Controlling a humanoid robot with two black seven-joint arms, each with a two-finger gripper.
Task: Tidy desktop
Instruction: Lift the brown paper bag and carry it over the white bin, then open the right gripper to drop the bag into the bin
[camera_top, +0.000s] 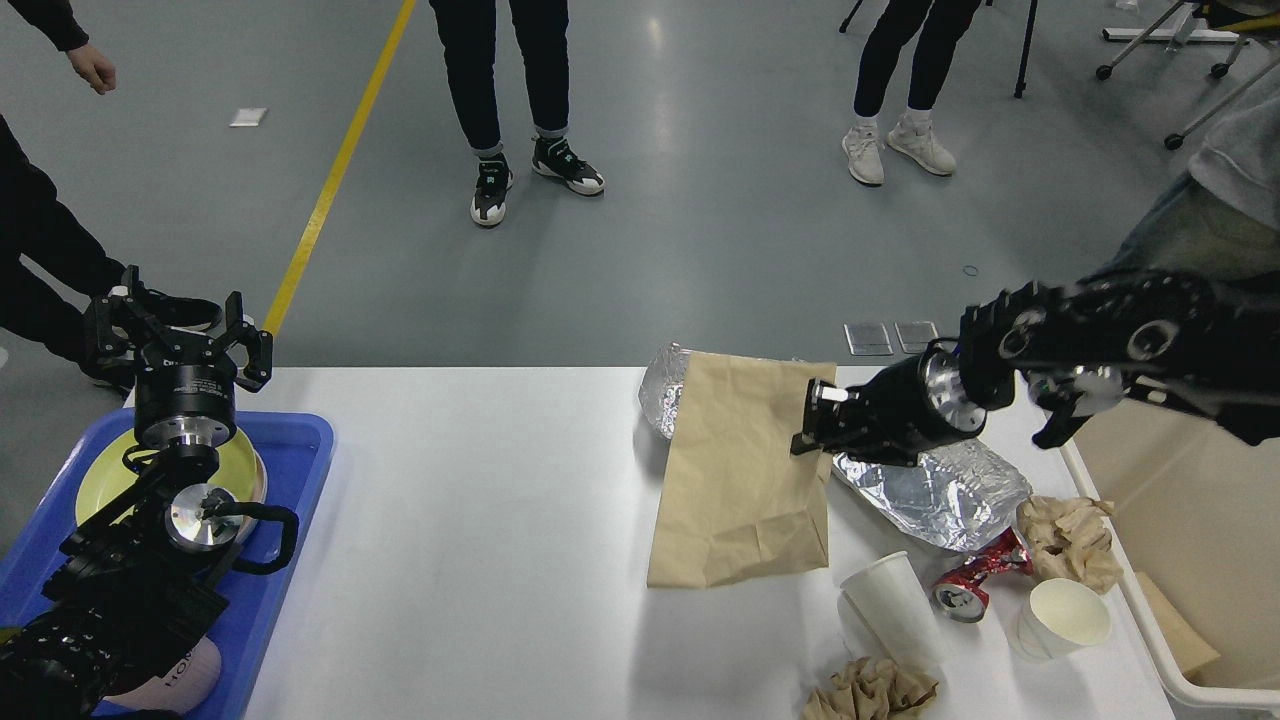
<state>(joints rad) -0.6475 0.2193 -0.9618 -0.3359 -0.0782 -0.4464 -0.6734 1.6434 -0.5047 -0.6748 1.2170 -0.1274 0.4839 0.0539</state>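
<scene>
Your right gripper (815, 420) pinches the paper bag (745, 465), lifted over the desktop (480, 520). Foil (935, 490), cups (893, 605) and can (975, 578) crowd at five o'clock. Left gripper (178, 335) spread.

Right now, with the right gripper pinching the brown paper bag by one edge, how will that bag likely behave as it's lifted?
The brown paper bag is flat and creased, so it will probably hang and flex, not stay rigid. It looks thin and empty, so likely very light. Held by the right gripper at one edge only, it may swing or drag over the crumpled foil beside it.
</scene>
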